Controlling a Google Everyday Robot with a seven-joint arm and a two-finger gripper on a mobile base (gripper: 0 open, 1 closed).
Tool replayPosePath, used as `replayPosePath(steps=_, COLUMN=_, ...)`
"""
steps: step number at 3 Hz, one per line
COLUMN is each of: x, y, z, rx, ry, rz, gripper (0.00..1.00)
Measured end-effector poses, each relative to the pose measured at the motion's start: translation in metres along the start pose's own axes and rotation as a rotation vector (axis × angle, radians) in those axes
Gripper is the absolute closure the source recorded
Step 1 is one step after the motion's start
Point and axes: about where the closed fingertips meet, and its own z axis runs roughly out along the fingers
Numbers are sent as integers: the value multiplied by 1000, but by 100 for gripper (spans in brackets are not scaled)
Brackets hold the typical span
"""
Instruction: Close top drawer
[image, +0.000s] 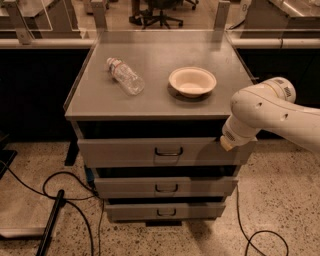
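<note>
The top drawer (120, 152) of the grey metal cabinet (150, 100) is being shown pulled out toward the camera, with a dark gap lying open between its flat front and the cabinet top above it. The closing is therefore being judged as not yet finished: the whole inward push, or most of it, is left to be done. The wire handle (168, 151) at the centre of the front is being left untouched.

The gripper (227, 144) is being held at the right end of the drawer front, at its upper edge, and appears to be pressing against it, carried there by the white arm (270, 107) reaching in from the right. Nothing is seen being carried in it; whether it is released or clenched cannot be told.

A plastic water bottle (125, 76) is lying on its side and a paper bowl (192, 81) is resting upright on the cabinet top, well apart from the gripper.
</note>
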Motion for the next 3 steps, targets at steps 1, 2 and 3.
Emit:
replayPosePath(steps=1, x=17, y=2, z=-9, rx=-44, ry=25, rz=21, gripper=100)
replayPosePath(steps=2, x=74, y=7, z=-47, rx=-117, ry=89, rz=72, gripper=100)
replayPosePath(steps=3, x=79, y=12, z=-49, rx=-138, ry=107, rz=77, gripper=82)
